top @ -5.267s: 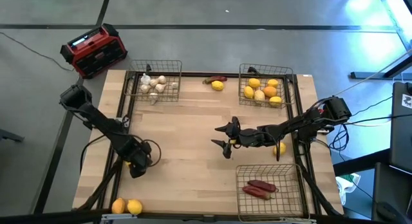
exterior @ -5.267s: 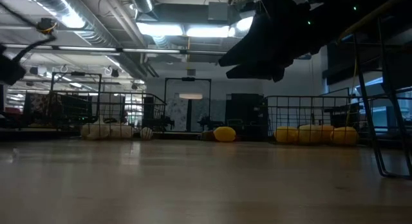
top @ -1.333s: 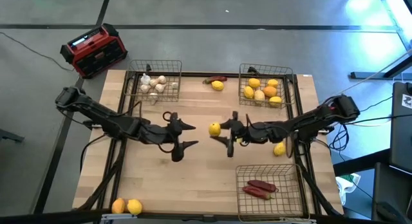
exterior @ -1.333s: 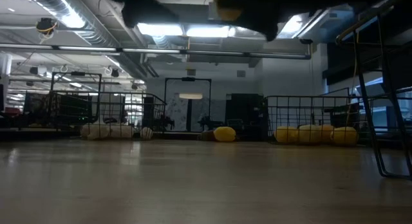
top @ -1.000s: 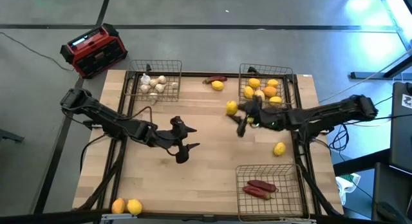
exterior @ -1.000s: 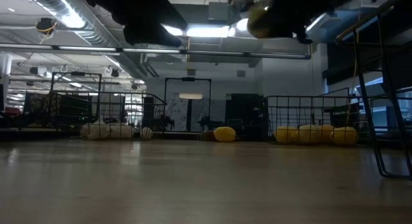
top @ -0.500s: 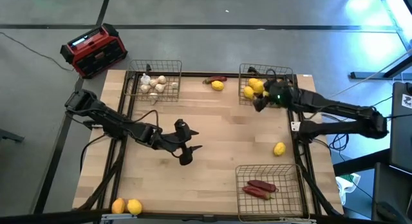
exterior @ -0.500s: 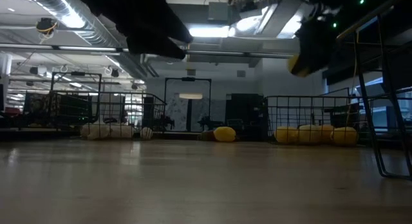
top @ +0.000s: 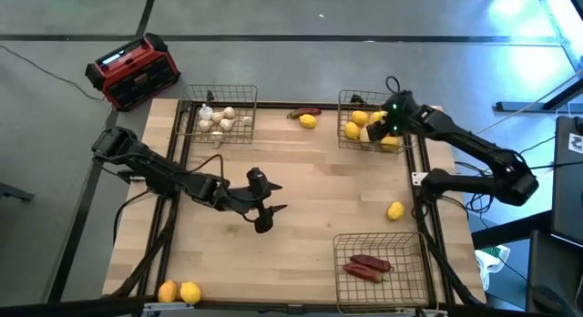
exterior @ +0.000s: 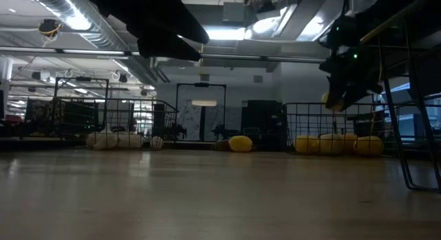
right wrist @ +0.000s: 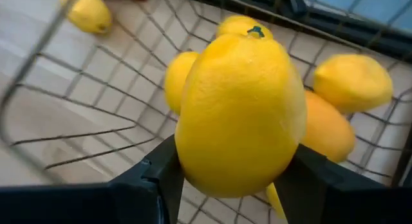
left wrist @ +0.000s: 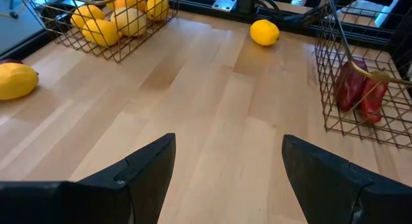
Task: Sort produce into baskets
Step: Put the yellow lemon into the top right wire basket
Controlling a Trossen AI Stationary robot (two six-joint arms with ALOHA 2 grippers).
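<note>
Right claw (top: 381, 127) over the citrus basket (top: 346, 100) at far right of counter (top: 301, 226), clamped on a lemon (top: 373, 132); left claw (top: 267, 214) mid-counter, spread wide, empty. Low view: lemon hangs above the basket rim. Right wrist: lemon (right wrist: 239, 114) pinched between fingers, over fruit inside. Best lowered further, centred, then released gently to avoid bounce-out.

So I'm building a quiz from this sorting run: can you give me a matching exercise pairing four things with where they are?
Things:
1. lemon
2. red peppers
3. whitish bulbs
4. left gripper

Places:
A. open, above the bare table middle
B. far-left basket
C. held by the right gripper over the far-right basket
D. near-right basket

Pairs: 1-C, 2-D, 3-B, 4-A
</note>
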